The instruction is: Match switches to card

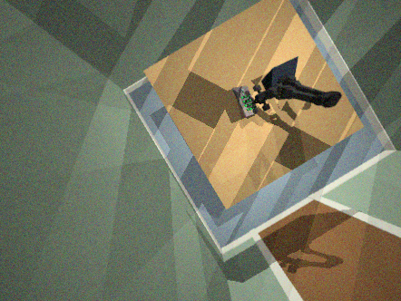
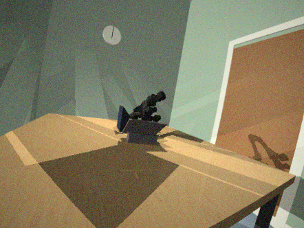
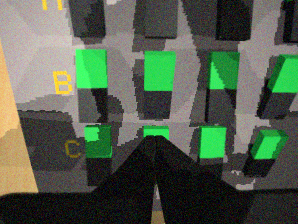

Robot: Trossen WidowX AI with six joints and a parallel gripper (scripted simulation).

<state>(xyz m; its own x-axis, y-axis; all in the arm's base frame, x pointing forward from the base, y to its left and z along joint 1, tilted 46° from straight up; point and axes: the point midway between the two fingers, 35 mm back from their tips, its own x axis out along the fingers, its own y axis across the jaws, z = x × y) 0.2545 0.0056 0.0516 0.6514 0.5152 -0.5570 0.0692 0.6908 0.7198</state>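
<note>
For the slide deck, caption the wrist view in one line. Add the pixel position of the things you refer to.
Closed jaws over row C of the switch panel [image 3: 45, 37], partly hiding its second switch [image 3: 156, 131] from the left.

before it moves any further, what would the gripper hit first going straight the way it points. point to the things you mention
Most likely the second switch from the left in row C [image 3: 156, 131]: the tips of the gripper [image 3: 154, 142] overlap it in the wrist view. How much gap remains is unclear.
</note>
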